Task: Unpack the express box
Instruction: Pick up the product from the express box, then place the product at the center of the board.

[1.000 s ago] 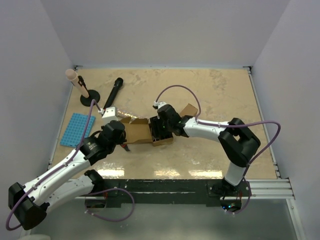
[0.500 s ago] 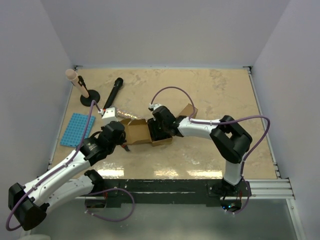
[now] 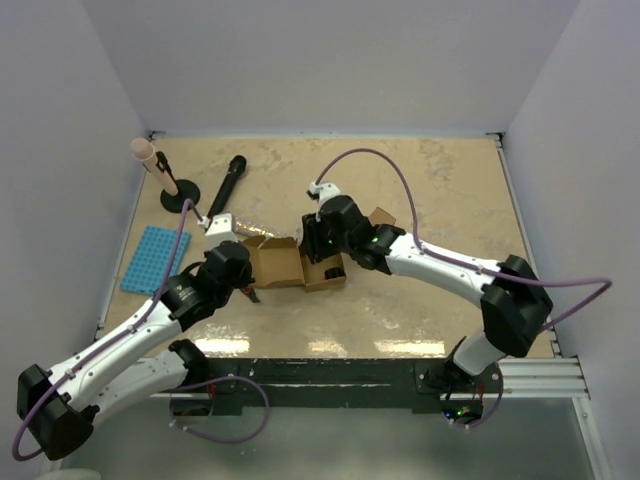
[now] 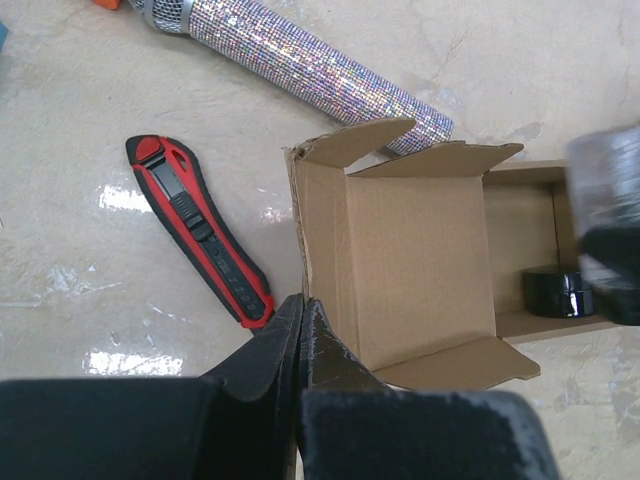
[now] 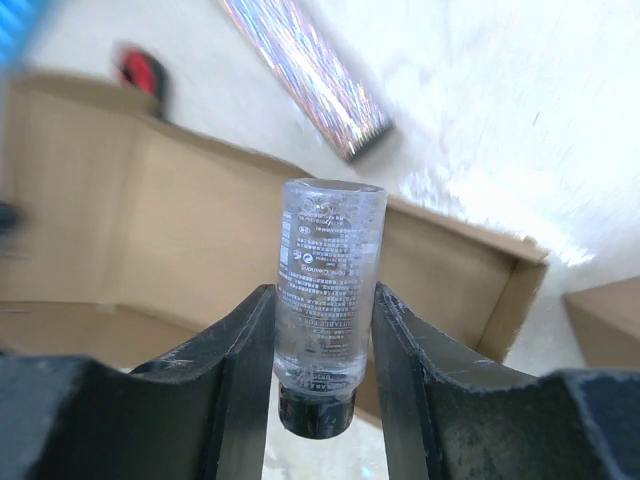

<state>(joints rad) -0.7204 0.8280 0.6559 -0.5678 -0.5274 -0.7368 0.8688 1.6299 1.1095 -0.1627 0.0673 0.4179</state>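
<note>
Right tool (image 5: 322, 296) clamps a clear plastic bottle (image 5: 326, 250), black cap down. Left tool (image 4: 302, 306) pinches a wall of the brown cardboard box (image 4: 415, 260).

My claw (image 4: 302, 308) pinches the open box (image 4: 415, 270) at its flap edge. A red cutter (image 4: 200, 232) lies just beside it.

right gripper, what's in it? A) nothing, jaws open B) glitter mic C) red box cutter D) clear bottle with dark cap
D: in the right wrist view the right gripper has its fingers pressed on both sides of a clear bottle with a dark cap, with the open box behind it.
</note>
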